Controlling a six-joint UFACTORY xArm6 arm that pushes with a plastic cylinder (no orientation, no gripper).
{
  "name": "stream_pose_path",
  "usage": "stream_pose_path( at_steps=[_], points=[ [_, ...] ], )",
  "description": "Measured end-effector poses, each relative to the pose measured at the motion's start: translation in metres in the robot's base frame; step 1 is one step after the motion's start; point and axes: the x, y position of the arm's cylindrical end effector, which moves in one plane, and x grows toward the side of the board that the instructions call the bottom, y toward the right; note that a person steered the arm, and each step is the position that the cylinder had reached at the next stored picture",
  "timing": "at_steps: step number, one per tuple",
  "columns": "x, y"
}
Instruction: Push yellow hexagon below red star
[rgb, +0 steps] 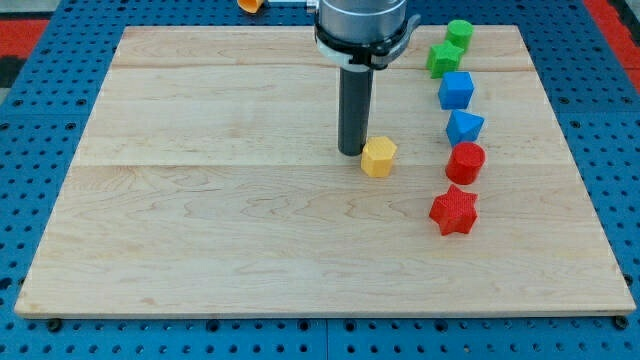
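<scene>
The yellow hexagon (378, 157) lies near the middle of the wooden board (200, 200). The red star (454, 211) lies to its right and a little lower, near the board's right side. My tip (351, 152) stands on the board just left of the yellow hexagon, close to or touching its upper left edge. The dark rod rises straight up from it to the arm's wrist at the view's top.
A column of blocks runs up the right side above the red star: a red cylinder (465, 162), a blue triangular block (464, 127), a blue cube (456, 90), a green star-like block (443, 58) and a green cylinder (459, 33). An orange object (250, 5) lies beyond the board's top edge.
</scene>
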Motion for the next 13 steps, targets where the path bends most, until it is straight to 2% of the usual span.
stream_pose_path(
  at_steps=[1,2,5,7,8,9,10,12,13],
  points=[
    [-0.011,0.026],
    [0.0,0.023],
    [0.092,0.006],
    [0.093,0.019],
    [0.106,0.048],
    [0.133,0.048],
    [0.135,0.048],
    [0.174,0.003],
    [0.18,0.039]
  ],
)
